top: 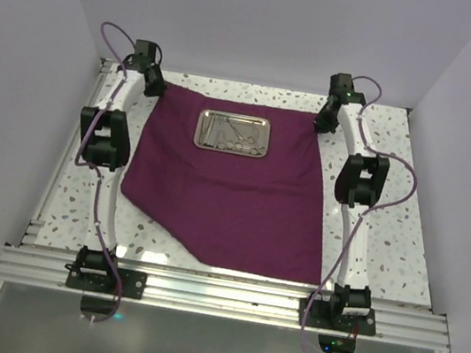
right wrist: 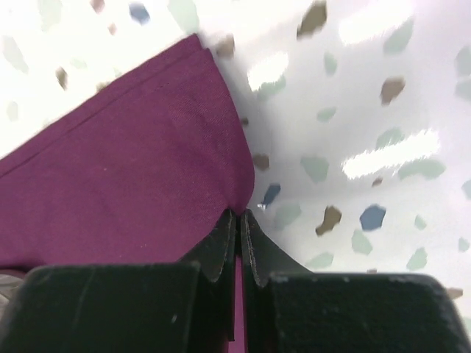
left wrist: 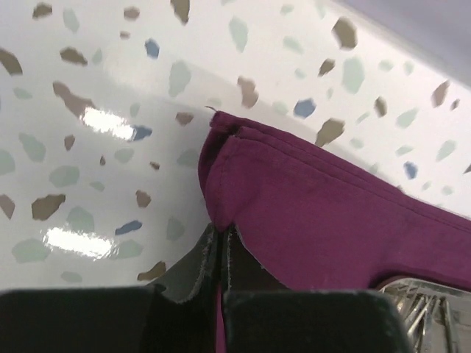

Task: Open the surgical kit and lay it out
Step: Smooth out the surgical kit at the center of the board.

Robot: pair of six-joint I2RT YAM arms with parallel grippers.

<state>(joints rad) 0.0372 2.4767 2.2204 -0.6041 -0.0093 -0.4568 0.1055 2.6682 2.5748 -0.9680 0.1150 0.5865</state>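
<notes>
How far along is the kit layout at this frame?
Done: the maroon cloth lies mostly spread, the steel tray sitting on it. In hand: the left gripper and right gripper are each shut on a far corner. Left: the instruments are in the tray, and the cloth's near-left edge runs slanted, not squared.

The cloth (top: 231, 203) is matt, woven maroon fabric with a stitched hem. The tray (top: 231, 151) and instruments (top: 229, 131) are shiny steel. The table (top: 402, 257) is glossy speckled terrazzo. The fingers (left wrist: 193, 268) are dull black, rough-edged.

top: high overhead, far | wrists: close, downward | shared: cloth (top: 222, 201) corners
</notes>
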